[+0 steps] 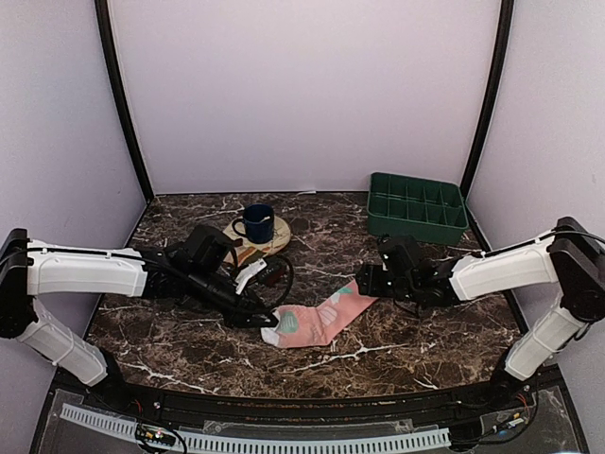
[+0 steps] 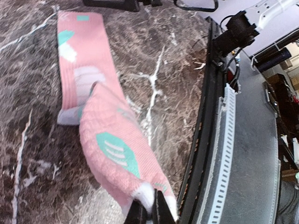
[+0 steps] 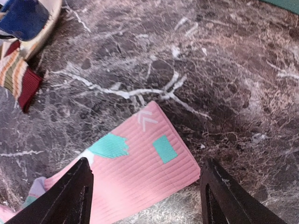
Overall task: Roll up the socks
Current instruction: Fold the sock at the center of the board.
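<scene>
So, pink sock [image 1: 319, 322]: lies mid-table on the marble, cuff end toward the right arm, toe half lifted and stretched away from the flat part toward the left gripper.
Left gripper [image 2: 149, 212]: I see it clamped tight on the sock's white toe, with that end raised off the table.
Right gripper [image 3: 147, 163]: fingers spread wide, one on either side of the cuff end; I cannot tell whether they touch the fabric.
Striped sock [image 3: 18, 74]: behind the left arm, apart from the pink one, just beside the coaster.
Coaster [image 1: 276, 238]: carries a blue mug [image 1: 255, 223].
Green tray [image 1: 417, 206]: far right corner.
Table [image 1: 425, 331]: dark, white-veined marble.
</scene>
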Robot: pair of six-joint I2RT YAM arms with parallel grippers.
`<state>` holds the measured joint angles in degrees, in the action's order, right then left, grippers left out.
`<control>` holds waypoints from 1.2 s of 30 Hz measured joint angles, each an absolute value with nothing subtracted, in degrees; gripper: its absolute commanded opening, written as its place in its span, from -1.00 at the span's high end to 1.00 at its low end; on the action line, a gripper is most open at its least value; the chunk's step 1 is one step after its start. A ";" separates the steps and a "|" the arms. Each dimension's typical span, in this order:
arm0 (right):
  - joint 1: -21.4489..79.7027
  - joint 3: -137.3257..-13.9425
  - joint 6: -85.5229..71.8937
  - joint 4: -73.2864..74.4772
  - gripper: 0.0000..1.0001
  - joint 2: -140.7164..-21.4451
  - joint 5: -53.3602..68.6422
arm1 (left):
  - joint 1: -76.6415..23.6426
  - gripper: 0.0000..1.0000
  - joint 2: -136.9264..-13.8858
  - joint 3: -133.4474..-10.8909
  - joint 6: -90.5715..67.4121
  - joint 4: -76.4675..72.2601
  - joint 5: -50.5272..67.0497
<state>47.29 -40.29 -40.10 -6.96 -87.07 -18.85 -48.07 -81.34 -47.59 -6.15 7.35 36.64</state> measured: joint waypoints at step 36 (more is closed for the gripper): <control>43.05 -40.47 -48.99 -7.79 0.58 -95.70 -10.35 | -48.07 1.00 -78.83 -40.60 -14.57 6.20 9.96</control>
